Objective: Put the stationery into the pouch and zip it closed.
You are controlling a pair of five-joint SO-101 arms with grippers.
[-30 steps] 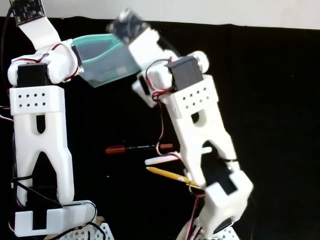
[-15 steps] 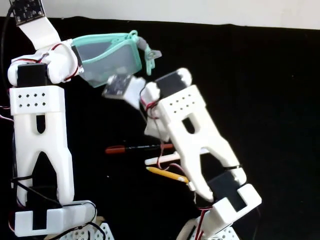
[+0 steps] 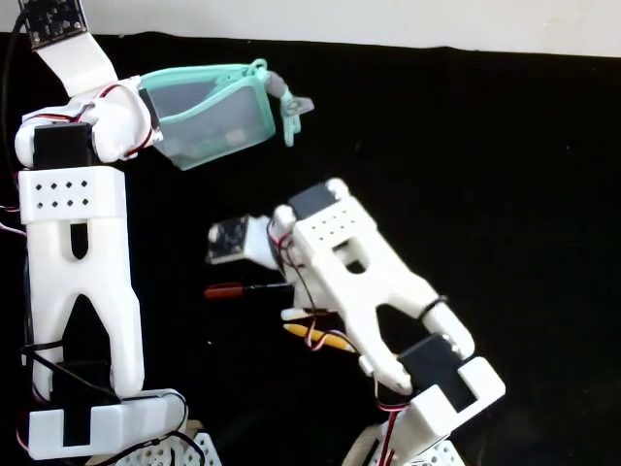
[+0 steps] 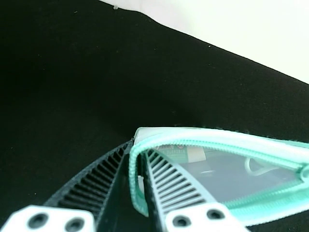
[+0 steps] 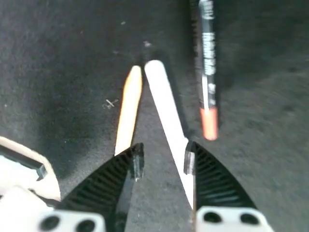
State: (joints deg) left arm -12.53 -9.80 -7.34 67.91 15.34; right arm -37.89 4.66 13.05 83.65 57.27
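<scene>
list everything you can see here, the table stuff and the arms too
pouch: 1, mint green with clear sides, held up above the table, zip looks open
pen: 1, black with a red end, lying on the cloth
stick: 1, white, lying between pen and pencil
pencil: 1, yellow, lying beside the stick
cloth: 1, black, covering the table
left gripper: 1, black fingers, shut on the pouch's end
right gripper: 1, black fingers, open, low over the stick and pencil
</scene>
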